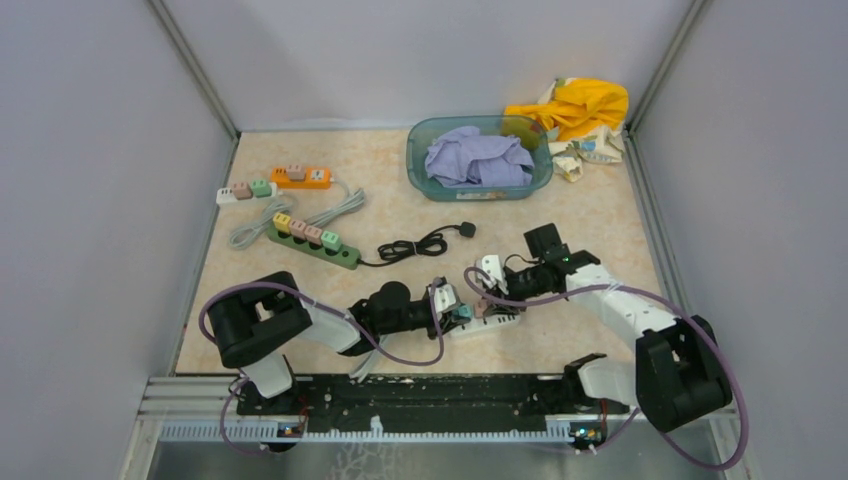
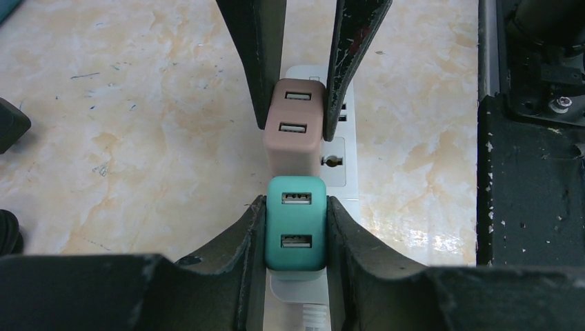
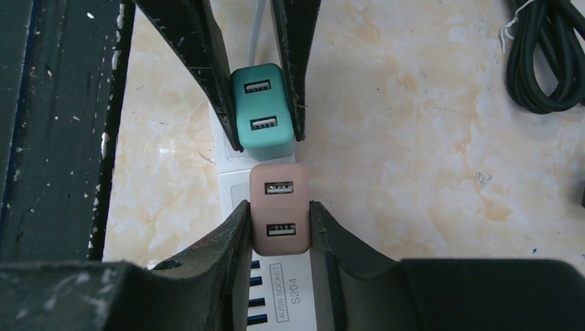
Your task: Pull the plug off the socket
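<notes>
Seen from overhead, the white power strip (image 1: pixel 497 322) was mostly buried under the two wrists. Only a pale sliver showed between them, and the plugs on it were too small to tell apart cleanly. The wrist views each cut off part of the strip: its white cord ran out of frame past the teal plug (image 2: pixel 295 227), and the end with the printed label and blue USB slots ran off the bottom edge of the right view. The prongs of both plugs were hidden beneath their bodies, so how deep either sat in its socket could not be told. A bundled black cable (image 3: pixel 545 62) off to one side of the strip was clipped by the frame edge.

The teal plug stood upright on the strip at its cord end, squarely between the fingers of the left pincer (image 2: pixel 295 201), which pinched it on both flanks. Just beside it along the strip stood the pink plug (image 3: pixel 279 217) — gripped the same way by the right pincer (image 3: pixel 279 207), jaws pressed against its two sides. The two pincers faced each other along the strip, fingertips close but apart.
</notes>
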Controlling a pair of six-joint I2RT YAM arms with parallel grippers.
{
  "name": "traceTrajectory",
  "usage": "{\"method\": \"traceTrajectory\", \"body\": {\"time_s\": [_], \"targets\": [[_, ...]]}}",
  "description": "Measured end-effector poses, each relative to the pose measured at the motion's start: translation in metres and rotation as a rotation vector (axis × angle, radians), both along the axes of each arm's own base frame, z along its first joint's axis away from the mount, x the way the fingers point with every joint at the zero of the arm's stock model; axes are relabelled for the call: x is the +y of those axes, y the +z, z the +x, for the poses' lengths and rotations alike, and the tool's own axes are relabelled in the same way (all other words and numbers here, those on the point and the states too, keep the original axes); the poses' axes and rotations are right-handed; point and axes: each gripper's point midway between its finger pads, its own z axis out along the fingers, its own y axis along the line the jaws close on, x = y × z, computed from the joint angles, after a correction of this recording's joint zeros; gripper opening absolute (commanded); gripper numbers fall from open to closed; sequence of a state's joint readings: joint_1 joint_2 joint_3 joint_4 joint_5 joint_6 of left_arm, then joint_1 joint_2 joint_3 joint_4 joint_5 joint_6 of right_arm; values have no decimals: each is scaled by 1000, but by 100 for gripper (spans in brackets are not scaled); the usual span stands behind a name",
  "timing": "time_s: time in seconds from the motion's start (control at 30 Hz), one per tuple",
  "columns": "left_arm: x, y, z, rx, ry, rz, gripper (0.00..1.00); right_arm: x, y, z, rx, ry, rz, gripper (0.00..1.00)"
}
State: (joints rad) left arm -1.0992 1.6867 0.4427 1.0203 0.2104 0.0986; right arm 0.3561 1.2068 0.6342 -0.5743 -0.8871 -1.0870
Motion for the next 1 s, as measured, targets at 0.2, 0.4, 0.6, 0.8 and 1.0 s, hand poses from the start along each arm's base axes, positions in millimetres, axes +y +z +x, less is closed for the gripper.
{"method": "traceTrajectory", "body": {"time_s": [0.2,0.4,0.6,0.8,1.0], "targets": [[0,0,0,-2,-1,2,0,2,1,-7,-48,77,13,0],[0,0,0,-1,0,2,0,9,3,-8,-32,85,23,0],[0,0,0,-2,-1,1,0,0,6,-2,10,17,46,0],[0,-1,0,-1,-1,3,0,-6,9,-5,19,20,64,0],[0,-1,0,-1,-1,3,0,-5,11,-7,34,17,76,0]]}}
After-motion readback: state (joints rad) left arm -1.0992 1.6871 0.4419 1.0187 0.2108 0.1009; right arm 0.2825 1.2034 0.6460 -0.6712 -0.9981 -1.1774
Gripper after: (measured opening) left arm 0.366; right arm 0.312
